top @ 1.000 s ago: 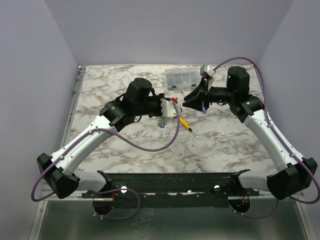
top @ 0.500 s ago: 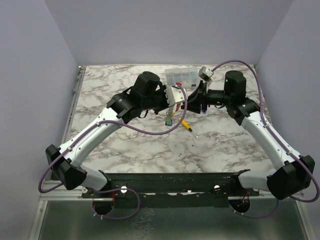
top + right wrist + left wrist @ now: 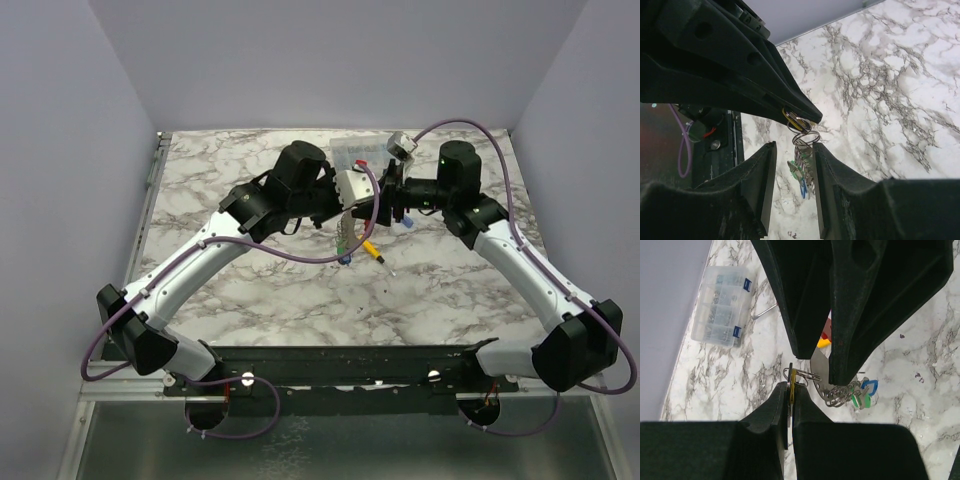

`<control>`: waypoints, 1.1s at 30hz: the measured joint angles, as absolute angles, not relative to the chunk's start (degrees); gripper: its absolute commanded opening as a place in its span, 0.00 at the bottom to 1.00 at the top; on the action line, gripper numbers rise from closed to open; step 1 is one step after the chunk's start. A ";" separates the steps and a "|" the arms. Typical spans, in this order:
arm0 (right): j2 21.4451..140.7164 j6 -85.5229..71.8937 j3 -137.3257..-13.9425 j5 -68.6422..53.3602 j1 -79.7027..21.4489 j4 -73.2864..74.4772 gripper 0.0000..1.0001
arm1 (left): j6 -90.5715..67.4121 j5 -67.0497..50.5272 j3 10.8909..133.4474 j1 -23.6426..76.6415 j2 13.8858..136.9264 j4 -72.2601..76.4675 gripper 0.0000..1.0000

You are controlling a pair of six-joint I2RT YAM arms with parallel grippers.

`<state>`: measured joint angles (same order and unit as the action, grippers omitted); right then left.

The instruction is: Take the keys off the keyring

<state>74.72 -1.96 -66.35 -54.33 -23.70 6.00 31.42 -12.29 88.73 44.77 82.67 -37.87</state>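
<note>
In the left wrist view, the left hand [image 3: 791, 399] is seen pressed together on the keyring [image 3: 799, 376], with a sliver of yellow showing between its fingertips. From that pinch the bundle is strung out away from the parts box [image 3: 720, 305], through a cluster of wire loops to the keys [image 3: 863, 392]. Their green and blue heads hang free above the counter [image 3: 920, 355]. The right hand [image 3: 822, 367] is seen coming in from the box's side. Its two dark fingers are set apart, and a silver blade shows in the gap between them.

In the right wrist view, the left hand's closed tips are seen at the top, with the ring caught in them. The loops and the keys drop straight below those tips and pass down between the right hand's parted fingers. The loops lie just beside one of those fingers; whether they touch it cannot be told, and nothing is seen clamped there.

In the top view, both hands are found tip to tip above the counter on the near side of the parts box, which is partly hidden behind them. The keys dangle beneath the left hand, clear of the counter, with the right hand just beside them.

The long axis of the bundle is judged to run downward from the left hand's pinch. The right hand is the nearer one to the keys and already straddles that axis. A closing of its fingers on one key below the ring is judged to be what the coming move needs, with the left hand serving as the anchor.
</note>
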 measured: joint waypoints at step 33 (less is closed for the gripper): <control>76.18 1.04 -65.17 -52.25 -24.82 2.24 0.00 | 30.83 -10.52 89.34 44.84 82.74 -38.04 0.00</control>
<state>76.18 1.04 -65.17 -52.25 -24.82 2.24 30.83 -10.52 89.34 44.84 82.74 -38.04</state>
